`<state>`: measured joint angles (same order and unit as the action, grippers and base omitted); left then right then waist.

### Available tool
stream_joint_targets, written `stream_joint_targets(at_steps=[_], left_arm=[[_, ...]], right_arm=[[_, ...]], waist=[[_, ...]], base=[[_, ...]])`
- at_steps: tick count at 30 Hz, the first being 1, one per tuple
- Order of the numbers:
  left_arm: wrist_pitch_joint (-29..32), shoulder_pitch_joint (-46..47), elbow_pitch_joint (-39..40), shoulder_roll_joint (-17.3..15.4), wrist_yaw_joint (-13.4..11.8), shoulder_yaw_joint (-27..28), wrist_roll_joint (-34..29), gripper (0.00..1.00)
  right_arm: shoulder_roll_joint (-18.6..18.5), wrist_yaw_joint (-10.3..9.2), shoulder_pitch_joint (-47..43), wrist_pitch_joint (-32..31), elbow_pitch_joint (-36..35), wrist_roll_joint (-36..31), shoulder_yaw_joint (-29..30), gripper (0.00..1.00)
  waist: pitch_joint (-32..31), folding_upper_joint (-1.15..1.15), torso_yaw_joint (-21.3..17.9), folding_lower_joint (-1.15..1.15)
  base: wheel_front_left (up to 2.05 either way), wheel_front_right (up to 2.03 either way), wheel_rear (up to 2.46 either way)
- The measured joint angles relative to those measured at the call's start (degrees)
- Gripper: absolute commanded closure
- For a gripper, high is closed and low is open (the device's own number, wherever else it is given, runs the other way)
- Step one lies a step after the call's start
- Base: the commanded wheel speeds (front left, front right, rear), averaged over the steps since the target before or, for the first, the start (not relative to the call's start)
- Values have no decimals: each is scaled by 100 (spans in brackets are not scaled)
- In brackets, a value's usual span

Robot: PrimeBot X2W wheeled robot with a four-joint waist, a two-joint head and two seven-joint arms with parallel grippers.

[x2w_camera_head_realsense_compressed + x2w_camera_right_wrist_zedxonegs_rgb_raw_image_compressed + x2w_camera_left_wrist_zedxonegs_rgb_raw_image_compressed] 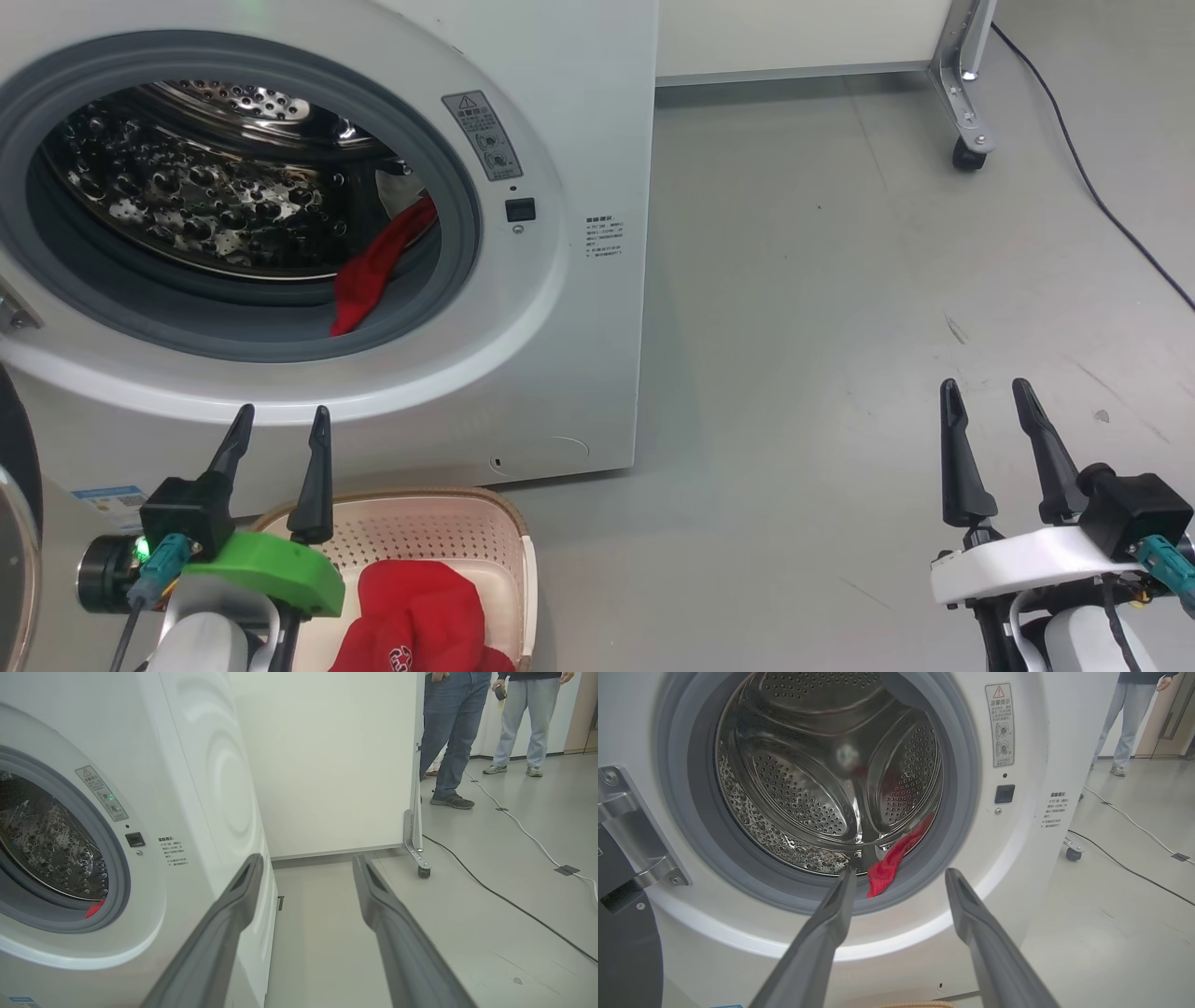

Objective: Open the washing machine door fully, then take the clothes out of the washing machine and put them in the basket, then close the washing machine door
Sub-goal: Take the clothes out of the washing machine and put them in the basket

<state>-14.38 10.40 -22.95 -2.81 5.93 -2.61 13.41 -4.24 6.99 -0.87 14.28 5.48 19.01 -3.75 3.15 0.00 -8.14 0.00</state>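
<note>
The washing machine [579, 140] stood on the floor [794, 373] with its round mouth uncovered. The washing machine door [13, 448] was swung open to the left, so that just a sliver of its black rim showed at the left edge of the head view. Its metal hinge [635, 830] showed in the left wrist view. One red garment [378, 266] lay at the lower right of the perforated steel drum [187, 196], its end draped over the grey gasket [233, 322] at the lower right of the mouth. The basket [420, 523] sat on the floor just in front of the machine, below the mouth, and a second red garment [415, 607] with a small printed logo lay inside it. The left gripper [283, 411] hovered at the basket's back left corner, its two fingers spread apart with nothing between them, pointing at the machine's front under the mouth. The right gripper [985, 385] hung well to the right over bare floor, its fingers likewise apart and empty. Beyond the machine stood a white panel [327, 765] on a caster [969, 154], a dark cable [1092, 187] ran across the floor, and the legs of two people [451, 742] showed past the panel's edge.
</note>
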Motion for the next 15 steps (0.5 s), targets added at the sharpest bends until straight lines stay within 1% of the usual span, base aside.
stream_joint_targets(at_steps=[15], left_arm=[[0,-231,415,11,-3,-63,-49,0]], right_arm=[[5,0,-51,0,-89,0,7,0]], waist=[[83,0,23,0]], base=[[0,0,0]])
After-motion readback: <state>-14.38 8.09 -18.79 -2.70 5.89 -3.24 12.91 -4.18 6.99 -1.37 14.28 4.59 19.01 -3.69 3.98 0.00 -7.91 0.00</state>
